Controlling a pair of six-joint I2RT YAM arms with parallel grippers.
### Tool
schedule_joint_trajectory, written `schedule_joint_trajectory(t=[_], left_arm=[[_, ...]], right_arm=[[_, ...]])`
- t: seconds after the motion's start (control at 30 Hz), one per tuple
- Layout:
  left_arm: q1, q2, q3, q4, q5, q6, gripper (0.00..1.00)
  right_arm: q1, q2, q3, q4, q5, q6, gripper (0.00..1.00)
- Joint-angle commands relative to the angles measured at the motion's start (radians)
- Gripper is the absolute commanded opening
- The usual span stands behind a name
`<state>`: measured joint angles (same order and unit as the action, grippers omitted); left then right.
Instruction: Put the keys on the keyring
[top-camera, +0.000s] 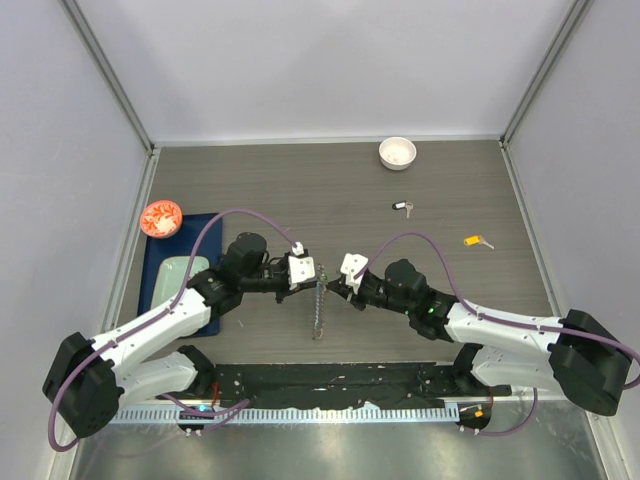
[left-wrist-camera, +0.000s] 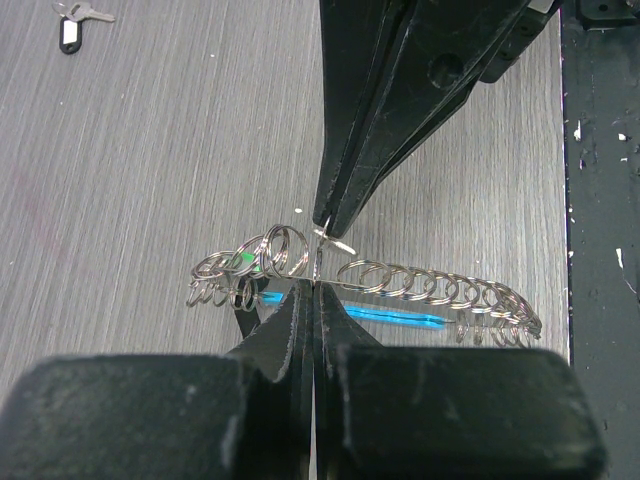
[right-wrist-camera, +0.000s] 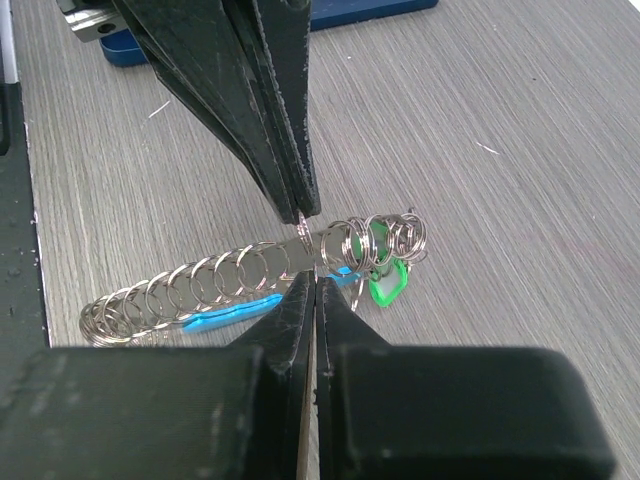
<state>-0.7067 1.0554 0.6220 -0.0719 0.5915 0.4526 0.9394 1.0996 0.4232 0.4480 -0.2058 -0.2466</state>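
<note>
centrally, well above the grey desk (top-camera: 450, 300), the left fingers (left-wrist-camera: 305, 310) and right fingers (right-wrist-camera: 325, 300) meet tip to tip, both pinched fully closed on one stretch of the keyring (top-camera: 318, 305), which runs toward the near edge. a green-tagged key (right-wrist-camera: 385, 290) sits on it; a black-tagged key (top-camera: 402, 208) and a yellow-tagged key (top-camera: 477, 241) lie well apart, farther back.

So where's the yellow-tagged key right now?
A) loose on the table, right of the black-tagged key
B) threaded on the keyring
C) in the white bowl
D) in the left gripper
A: the top view shows the yellow-tagged key lying loose on the table, to the right of the black-tagged key and apart from both the white bowl and the keyring.
</note>
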Motion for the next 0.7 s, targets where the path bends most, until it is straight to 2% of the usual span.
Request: schedule_joint_trajectory(t=[0.0,0.67], left_arm=[[-0.005,-0.017,0.01,0.054,0.019,0.009,0.0],[-0.008,-0.015,0.012,0.052,0.027,0.011,0.0]], right_arm=[[-0.005,-0.006,0.046,0.047,-0.029,0.018,0.01],[-0.008,-0.001,0.043,0.061,-0.021,0.03,0.01]])
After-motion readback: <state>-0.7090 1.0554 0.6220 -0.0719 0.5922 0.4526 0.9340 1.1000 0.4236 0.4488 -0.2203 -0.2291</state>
